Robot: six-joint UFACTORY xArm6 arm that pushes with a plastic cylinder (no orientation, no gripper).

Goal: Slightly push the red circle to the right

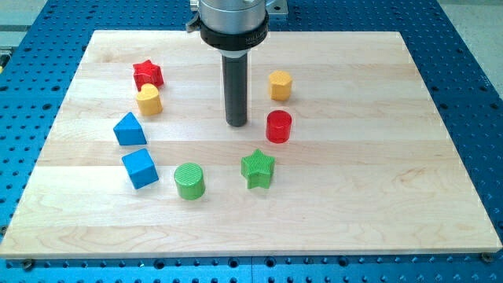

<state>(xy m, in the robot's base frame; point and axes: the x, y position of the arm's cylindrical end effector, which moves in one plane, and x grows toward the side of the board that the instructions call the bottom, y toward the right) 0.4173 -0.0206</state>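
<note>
The red circle [278, 126] stands on the wooden board, right of centre. My tip [236, 123] is down on the board just to the left of the red circle, a small gap apart from it. The dark rod rises straight up from the tip to the arm's metal collar at the view's top.
A yellow hexagon [280, 85] stands above the red circle and a green star [258, 169] below it. A green circle [189, 181], a blue cube [140, 168], a blue triangle [129, 130], a yellow heart [149, 100] and a red star [148, 75] lie to the left.
</note>
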